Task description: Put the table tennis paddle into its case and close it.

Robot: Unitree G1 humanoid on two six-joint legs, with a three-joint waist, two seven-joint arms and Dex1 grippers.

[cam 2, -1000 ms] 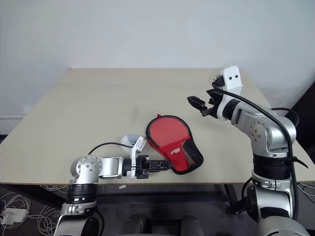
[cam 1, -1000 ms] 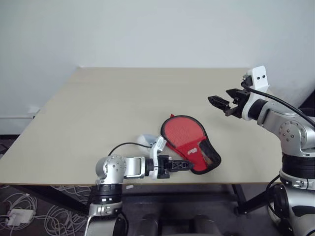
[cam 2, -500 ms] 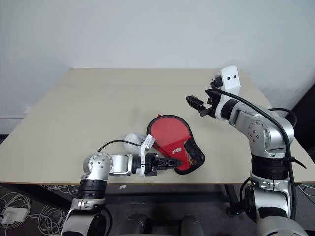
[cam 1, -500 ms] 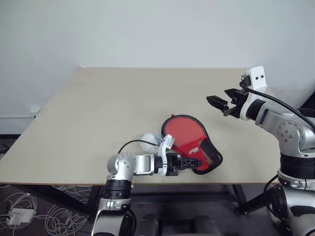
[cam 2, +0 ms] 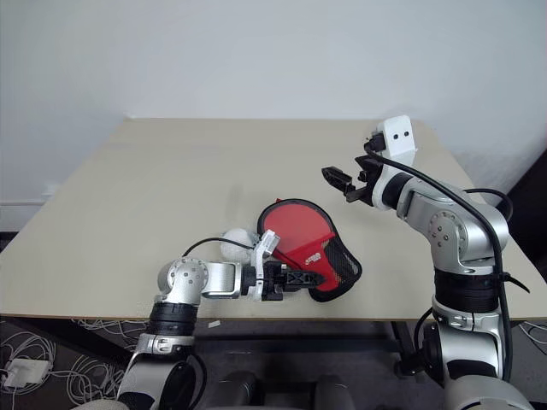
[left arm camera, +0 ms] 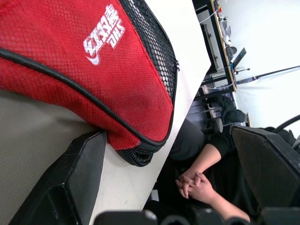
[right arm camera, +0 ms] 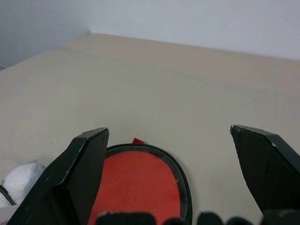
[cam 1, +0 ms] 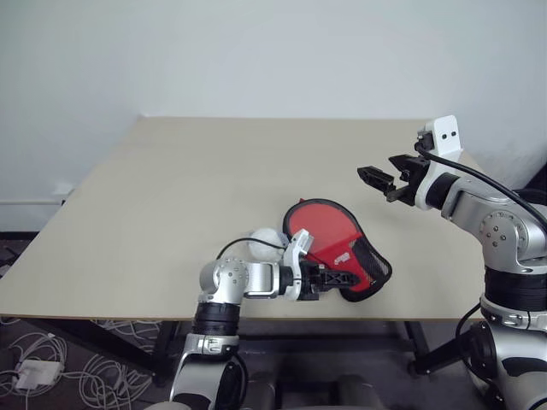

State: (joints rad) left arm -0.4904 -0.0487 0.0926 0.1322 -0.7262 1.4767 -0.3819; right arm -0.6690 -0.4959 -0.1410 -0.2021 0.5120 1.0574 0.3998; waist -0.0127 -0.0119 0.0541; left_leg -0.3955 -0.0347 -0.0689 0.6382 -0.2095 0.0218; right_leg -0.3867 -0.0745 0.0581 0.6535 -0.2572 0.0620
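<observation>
The red case [cam 1: 355, 256] lies near the table's front edge, its mesh panel and white logo [left arm camera: 101, 30] facing up. Inside its black zipper rim shows the smooth round red face of the table tennis paddle [cam 1: 318, 229]; the paddle's handle is hidden under the case's fabric. My left gripper [cam 1: 346, 279] is open and lies level at the case's narrow end, with one finger [left arm camera: 79, 173] against that end's underside. My right gripper [cam 1: 382, 181] hangs open in the air above and behind the case, with nothing between its fingers [right arm camera: 86, 164].
A small pale grey-white wad [cam 1: 263, 240] sits just left of the case. The table's front edge [cam 1: 111, 318] runs close under my left arm. A person's clasped hands [left arm camera: 194, 183] show beyond the table's edge in the left wrist view.
My left arm has slid right along the front edge, up to the case's narrow end, and the case has shifted slightly right. The right arm has stayed still.
</observation>
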